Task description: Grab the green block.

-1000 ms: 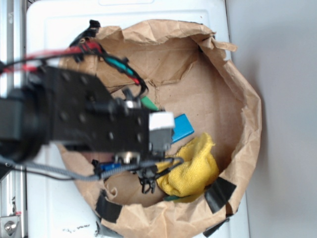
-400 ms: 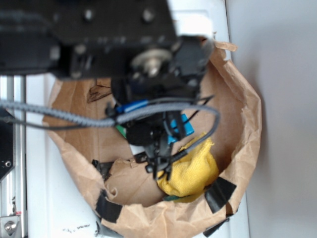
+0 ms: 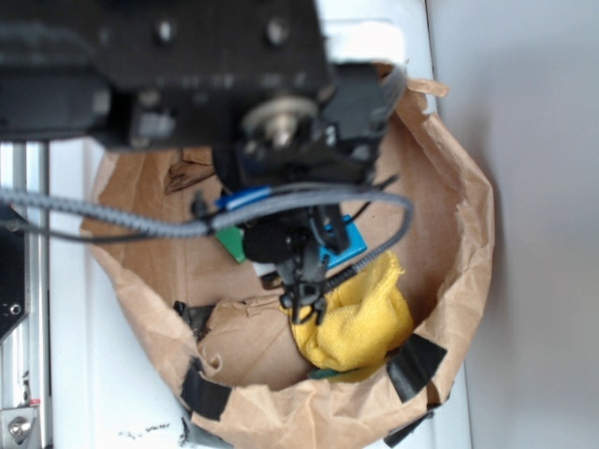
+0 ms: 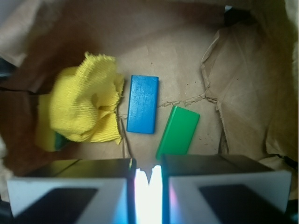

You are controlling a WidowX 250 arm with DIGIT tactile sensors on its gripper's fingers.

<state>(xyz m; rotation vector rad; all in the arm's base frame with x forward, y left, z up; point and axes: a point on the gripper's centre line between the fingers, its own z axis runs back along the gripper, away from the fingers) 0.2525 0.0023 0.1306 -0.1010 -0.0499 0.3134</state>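
**Brown paper bag, arm above it, green block lying free inside**

Brown kraft paper fills most of what I see: a wide paper bag [image 3: 449,187] with its rim rolled down and black tape patches [image 3: 416,365] along the lower edge, sitting on a white surface [image 3: 94,374]. In the exterior view my arm's black body [image 3: 168,65] covers the upper half of the frame, with a grey cable [image 3: 112,224] looping beneath it, and the gripper [image 3: 304,295] hangs down into the bag.

Next in size is the yellow cloth [image 4: 84,107], crumpled in a heap on the bag floor; from the wrist camera it lies at the left, with a bit of something green showing under its lower left edge. Just beside it, close to its fringe, is the blue rectangular slab [image 4: 142,103], lying flat. The green block [image 4: 178,129] lies flat a little to the right of the blue slab, tilted, near it but not touching, and its near end runs down to the gripper fingers at the bottom of the wrist view.

Nothing is between the fingers as far as I can see, and the green block rests on the paper. The jaws stand nearly together; the wrist view shows the fingers with only a narrow bright gap in the middle, though the exterior view is too cluttered to tell.
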